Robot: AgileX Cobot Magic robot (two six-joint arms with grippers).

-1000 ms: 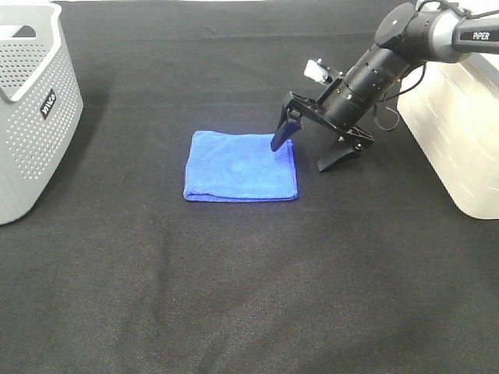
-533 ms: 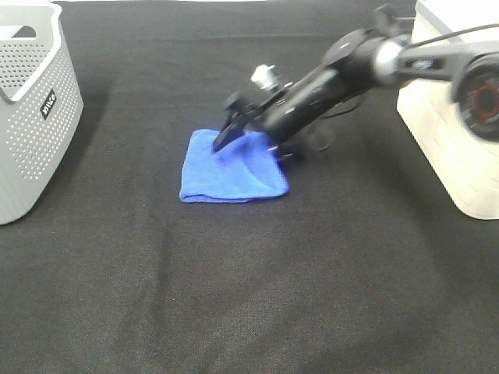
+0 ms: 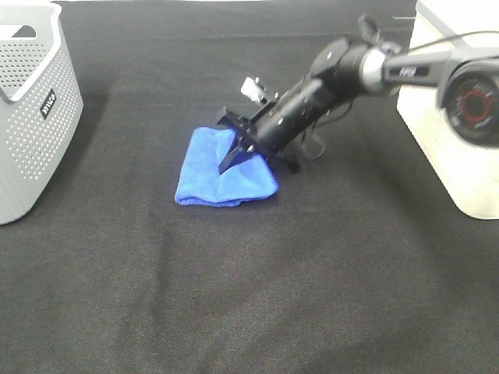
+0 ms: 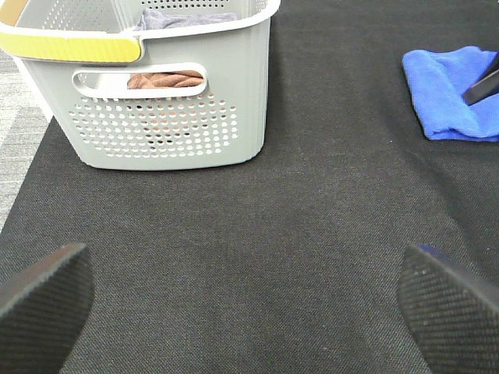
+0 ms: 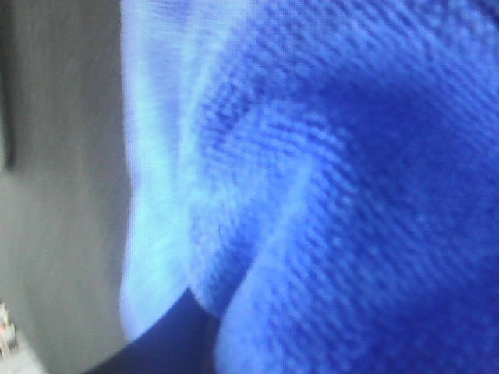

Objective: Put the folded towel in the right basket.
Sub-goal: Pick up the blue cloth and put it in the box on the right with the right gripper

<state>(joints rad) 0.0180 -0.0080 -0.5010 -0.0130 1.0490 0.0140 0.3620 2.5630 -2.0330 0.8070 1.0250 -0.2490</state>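
The black worktop carries a grey perforated basket at its left edge and the white right basket at its right edge, the two well apart. Between them, a little left of centre, lies the folded towel, flat on the cloth and inside neither basket.

The right arm slants down from beside the white basket and reaches leftward across the middle, so it is the arm on the job. Its tool sits on the towel's right side. One dark finger presses onto the blue cloth from above, and the other is low at the towel's right edge. Towel folds lie between the jaws, but I cannot tell whether they have clamped or only straddle the cloth. The right wrist view shows mostly blurred blue terry.

The towel is bright blue, no longer a neat square. Its right half is rucked up toward the tool, its near edge runs roughly left to right, and its far corner is pulled to a point.

From the grasp, the carry has to go rightward, back along the arm's own line, to the white basket.

The left tool hangs released, holding nothing, close to the grey basket, and the towel lies well off to its right.
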